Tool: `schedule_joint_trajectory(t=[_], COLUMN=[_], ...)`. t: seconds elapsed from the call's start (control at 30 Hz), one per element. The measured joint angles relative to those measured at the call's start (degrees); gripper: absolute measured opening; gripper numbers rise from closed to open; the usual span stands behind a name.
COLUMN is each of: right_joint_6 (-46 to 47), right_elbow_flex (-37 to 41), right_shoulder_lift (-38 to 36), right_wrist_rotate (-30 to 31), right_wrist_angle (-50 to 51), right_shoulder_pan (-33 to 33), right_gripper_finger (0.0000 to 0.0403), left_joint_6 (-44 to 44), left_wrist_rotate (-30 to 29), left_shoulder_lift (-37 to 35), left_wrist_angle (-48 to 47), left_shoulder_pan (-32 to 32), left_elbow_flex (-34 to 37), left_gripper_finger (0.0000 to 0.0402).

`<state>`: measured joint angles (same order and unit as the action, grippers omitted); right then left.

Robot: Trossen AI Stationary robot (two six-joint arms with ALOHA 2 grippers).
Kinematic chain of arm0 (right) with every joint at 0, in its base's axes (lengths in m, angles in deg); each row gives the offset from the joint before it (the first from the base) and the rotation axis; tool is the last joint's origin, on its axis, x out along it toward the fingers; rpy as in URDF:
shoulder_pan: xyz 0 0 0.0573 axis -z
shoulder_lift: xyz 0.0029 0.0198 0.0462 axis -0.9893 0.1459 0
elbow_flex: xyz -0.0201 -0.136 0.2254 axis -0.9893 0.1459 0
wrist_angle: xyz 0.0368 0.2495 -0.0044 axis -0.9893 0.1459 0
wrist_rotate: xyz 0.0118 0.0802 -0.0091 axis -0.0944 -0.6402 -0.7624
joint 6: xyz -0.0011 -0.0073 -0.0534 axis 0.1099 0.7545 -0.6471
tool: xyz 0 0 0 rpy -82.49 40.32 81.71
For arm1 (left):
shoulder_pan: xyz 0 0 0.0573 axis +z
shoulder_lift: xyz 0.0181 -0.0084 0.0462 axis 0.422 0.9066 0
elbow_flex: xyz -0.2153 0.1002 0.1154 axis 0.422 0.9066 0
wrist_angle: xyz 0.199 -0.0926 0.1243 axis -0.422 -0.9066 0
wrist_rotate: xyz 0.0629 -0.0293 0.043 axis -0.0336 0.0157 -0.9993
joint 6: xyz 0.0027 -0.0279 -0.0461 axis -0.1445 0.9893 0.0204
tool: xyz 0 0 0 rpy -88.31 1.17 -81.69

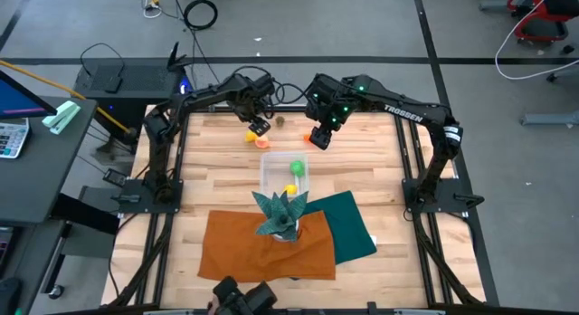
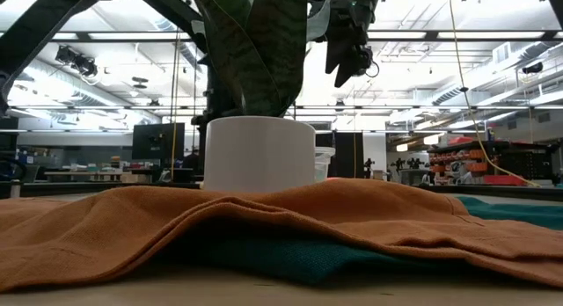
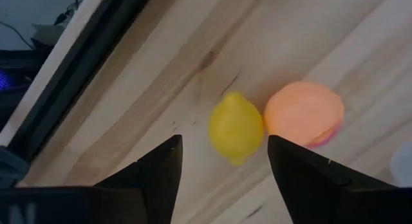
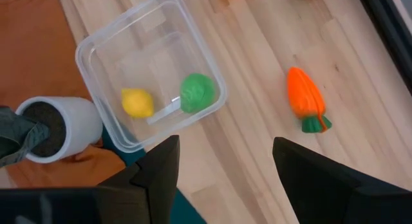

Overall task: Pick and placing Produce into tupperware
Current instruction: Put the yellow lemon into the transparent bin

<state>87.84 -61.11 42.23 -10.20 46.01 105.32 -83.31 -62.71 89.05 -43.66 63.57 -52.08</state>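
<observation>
Yellow lemon [image 3: 235, 127] touching round orange fruit [image 3: 304, 113] on wood.

White lettering reading TROSSEN runs along the right arm [image 1: 403, 113] in the high view

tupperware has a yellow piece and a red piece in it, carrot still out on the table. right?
Not quite. In the right wrist view the clear tupperware holds a yellow piece and a green piece, not a red one. The carrot does lie out on the wooden table.
</observation>
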Motion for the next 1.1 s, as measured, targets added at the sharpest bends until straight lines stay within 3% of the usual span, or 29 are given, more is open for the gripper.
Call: schedule_joint_trajectory(t=[0.57,1.1], right_joint_6=[0.07,0.53], right_elbow_flex=[0.0,0.0], right_shoulder_lift=[0.02,0.02], right_wrist_rotate=[0.0,0.0], right_wrist_angle=[-0.59,-1.12], right_shoulder_pan=[-1.71,-1.73], right_gripper_finger=[0.0215,0.0215], left_joint_6=[-10.31,-15.21], left_wrist_rotate=[2.21,2.43], left_shoulder_lift=[0.33,0.3], left_wrist_angle=[2.97,8.01], left_shoulder_pan=[-0.33,-0.35], left_elbow_flex=[7.78,8.7], left_gripper_finger=[0.0242,0.0301])
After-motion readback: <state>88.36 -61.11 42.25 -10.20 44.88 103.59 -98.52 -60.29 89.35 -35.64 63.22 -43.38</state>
